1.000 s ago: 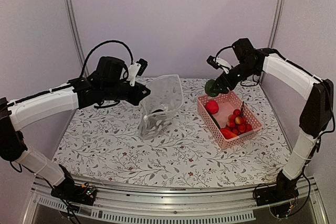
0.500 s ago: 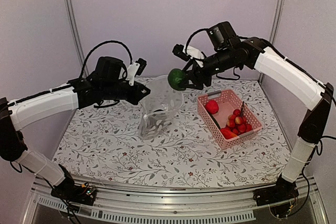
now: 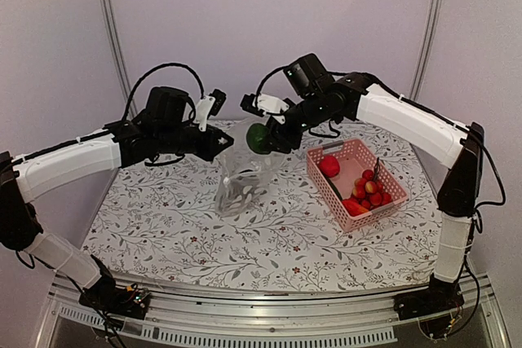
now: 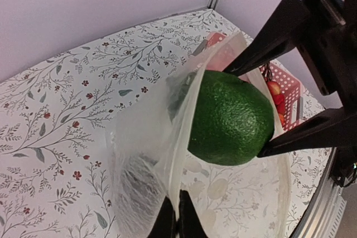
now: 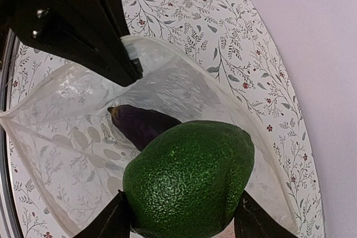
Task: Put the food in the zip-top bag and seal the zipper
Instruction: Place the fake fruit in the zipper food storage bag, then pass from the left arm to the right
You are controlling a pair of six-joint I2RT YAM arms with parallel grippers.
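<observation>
My left gripper (image 3: pixel 222 143) is shut on the rim of the clear zip-top bag (image 3: pixel 245 177) and holds its mouth up and open. In the left wrist view its tips (image 4: pixel 177 215) pinch the whitish zipper (image 4: pixel 184 143). My right gripper (image 3: pixel 263 138) is opening around a green round piece of food (image 3: pixel 258 137), which hangs right at the bag's mouth (image 4: pixel 231 115) (image 5: pixel 189 179). A dark purple eggplant (image 5: pixel 142 124) lies inside the bag below it.
The pink lattice basket (image 3: pixel 395 183) stands to the right of the bag. It holds a red round fruit (image 3: pixel 329 166) and a cluster of small red tomatoes (image 3: pixel 371 193). The flowered tablecloth (image 3: pixel 163 234) covers the table; walls close off the back and sides.
My right arm has carried the green piece leftward from above the basket to the bag's mouth. The left arm and the bag have stayed put.
</observation>
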